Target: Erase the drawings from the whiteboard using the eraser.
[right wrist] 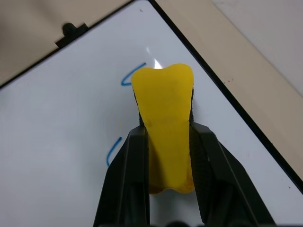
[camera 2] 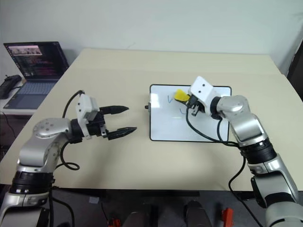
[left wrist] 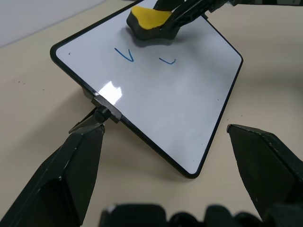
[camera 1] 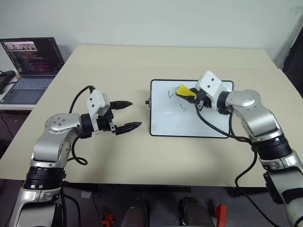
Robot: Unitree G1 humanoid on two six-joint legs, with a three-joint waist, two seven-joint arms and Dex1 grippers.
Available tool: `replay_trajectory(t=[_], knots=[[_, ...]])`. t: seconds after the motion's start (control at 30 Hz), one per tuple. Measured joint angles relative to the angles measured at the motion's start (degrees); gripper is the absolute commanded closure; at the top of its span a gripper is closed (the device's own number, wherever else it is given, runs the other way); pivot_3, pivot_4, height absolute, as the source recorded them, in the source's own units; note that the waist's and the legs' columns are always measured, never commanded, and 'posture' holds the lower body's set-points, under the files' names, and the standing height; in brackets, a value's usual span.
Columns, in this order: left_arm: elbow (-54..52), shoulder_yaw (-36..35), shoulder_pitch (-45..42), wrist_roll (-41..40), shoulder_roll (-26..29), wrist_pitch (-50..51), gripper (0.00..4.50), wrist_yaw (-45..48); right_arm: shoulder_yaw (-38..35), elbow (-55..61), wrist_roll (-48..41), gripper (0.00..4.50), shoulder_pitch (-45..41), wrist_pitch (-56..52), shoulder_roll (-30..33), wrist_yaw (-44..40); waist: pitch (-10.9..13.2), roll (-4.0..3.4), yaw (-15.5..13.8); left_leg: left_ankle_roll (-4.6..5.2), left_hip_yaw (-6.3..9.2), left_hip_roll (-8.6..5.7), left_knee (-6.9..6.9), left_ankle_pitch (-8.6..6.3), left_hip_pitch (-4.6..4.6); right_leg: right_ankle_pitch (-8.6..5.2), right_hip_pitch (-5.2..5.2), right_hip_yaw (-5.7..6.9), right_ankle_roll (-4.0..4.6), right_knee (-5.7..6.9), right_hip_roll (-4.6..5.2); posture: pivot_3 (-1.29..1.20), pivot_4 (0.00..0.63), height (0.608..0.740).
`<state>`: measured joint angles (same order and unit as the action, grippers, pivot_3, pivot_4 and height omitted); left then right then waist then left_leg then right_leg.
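The whiteboard (camera 1: 189,122) lies flat on the tan table, right of centre. Two blue drawings show on its upper left part: a tick (camera 1: 171,94) and a hook (camera 1: 183,107). My right gripper (camera 1: 193,97) is shut on the yellow eraser (camera 1: 183,90), which it holds over the board's top edge area, just right of the tick. In the right wrist view the eraser (right wrist: 163,109) covers part of one squiggle (right wrist: 132,75); the other squiggle (right wrist: 112,150) is bare. My left gripper (camera 1: 136,114) stands open and empty just left of the board, near its side knob (left wrist: 105,113).
An open laptop (camera 1: 31,66) sits on a side desk at the far left. The tan table (camera 1: 118,66) stretches wide around the board, with its front edge close below both arms. A black cable runs across the board's right part from my right wrist.
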<state>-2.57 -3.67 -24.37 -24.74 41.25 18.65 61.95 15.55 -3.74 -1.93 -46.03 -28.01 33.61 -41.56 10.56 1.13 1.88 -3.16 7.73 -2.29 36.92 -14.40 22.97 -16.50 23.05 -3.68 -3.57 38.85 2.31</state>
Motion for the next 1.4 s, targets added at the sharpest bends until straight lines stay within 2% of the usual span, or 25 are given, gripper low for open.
replay_trajectory(t=[0.4, 0.6, 0.77, 0.83, 0.97, 1.0, 1.07, 1.17, 1.4], knots=[[-0.3, 0.0, 1.2, 0.0, 0.1, 0.8, 0.00, -0.2, 3.9, -0.3, 5.5, 3.67, 1.8, 5.0, -0.8, -3.7, -0.1, 0.04, 1.0, 0.01, -0.05, 0.04, 0.04, 0.03, -0.18, 0.07, -0.02, -0.12, 0.04, 0.24, -0.05, 0.00, 0.150, 0.740], [-1.5, -0.1, 1.3, 0.0, 0.2, 1.0, 0.00, -0.6, 9.6, 6.0, 8.8, 3.67, 5.6, 1.2, 0.7, -8.7, -0.1, 0.05, 1.1, 0.01, -0.04, 0.04, 0.04, 0.05, -0.59, 0.10, -0.53, -0.04, 0.04, 0.16, -0.06, 0.00, 0.150, 0.740], [-1.5, -0.1, 1.2, 0.0, 0.2, 1.0, 0.00, -0.6, 10.6, 8.9, 9.3, 3.68, 7.9, -1.6, 1.4, -10.8, -0.1, 0.04, 1.1, 0.03, -0.04, 0.03, 0.04, 0.06, -0.95, 0.09, -0.87, -0.05, 0.03, 0.11, -0.06, 0.00, 0.150, 0.740], [-1.4, -0.1, 1.0, 0.0, 0.3, 1.0, 0.00, -0.5, 7.4, 9.3, 6.7, 3.70, 7.9, -3.3, 0.9, -10.9, 0.0, 0.03, 1.1, 0.05, -0.03, 0.03, 0.03, 0.09, -0.94, 0.10, -0.85, -0.05, 0.03, 0.12, -0.06, 0.00, 0.150, 0.740], [-0.8, -0.1, -0.2, 0.4, 1.1, 0.9, 0.00, 0.0, -6.6, 17.4, -6.0, 3.70, 4.0, -10.6, -0.3, -12.8, 0.1, -0.03, 1.1, 0.03, 0.08, 0.06, -0.04, 0.08, -0.86, 0.10, -0.77, -0.02, 0.04, 0.13, -0.07, 0.00, 0.150, 0.740], [-0.5, 0.1, -1.1, 0.4, 1.1, 0.8, 0.00, 0.0, -9.0, 20.4, -8.1, 3.70, 3.2, -11.6, 1.7, -13.8, 0.1, -0.03, 1.0, 0.03, 0.09, 0.05, -0.07, 0.07, -0.84, 0.09, -0.78, 0.03, 0.03, 0.07, -0.06, 0.00, 0.150, 0.740], [0.1, -0.6, -1.9, 0.4, 1.9, 0.6, 0.00, 0.0, -12.6, 25.4, -10.2, 3.72, 5.0, -12.4, 9.9, -16.8, 0.0, 0.00, 0.2, 0.01, 0.11, 0.04, -0.07, 0.03, -0.63, 0.02, -0.77, 0.17, -0.02, -0.16, -0.04, 0.00, 0.150, 0.740], [0.4, -1.7, -2.0, 0.4, 2.7, 0.6, 0.00, 0.0, -14.9, 25.5, -10.3, 3.75, 8.4, -12.4, 16.7, -18.3, 0.0, 0.00, -0.1, 0.05, 0.01, -0.02, -0.05, 0.00, -0.40, 0.03, -0.65, 0.10, -0.03, -0.31, 0.04, 0.00, 0.150, 0.740], [0.2, -1.6, -3.2, 0.0, 2.7, 0.7, 0.00, 0.6, -15.0, 24.6, -11.3, 3.81, 11.7, -11.0, 21.3, -19.7, 0.0, 0.00, 0.1, 0.06, -0.01, 0.04, -0.05, -0.01, -0.41, 0.02, -0.61, 0.10, -0.03, -0.23, -0.01, 0.00, 0.150, 0.740]])
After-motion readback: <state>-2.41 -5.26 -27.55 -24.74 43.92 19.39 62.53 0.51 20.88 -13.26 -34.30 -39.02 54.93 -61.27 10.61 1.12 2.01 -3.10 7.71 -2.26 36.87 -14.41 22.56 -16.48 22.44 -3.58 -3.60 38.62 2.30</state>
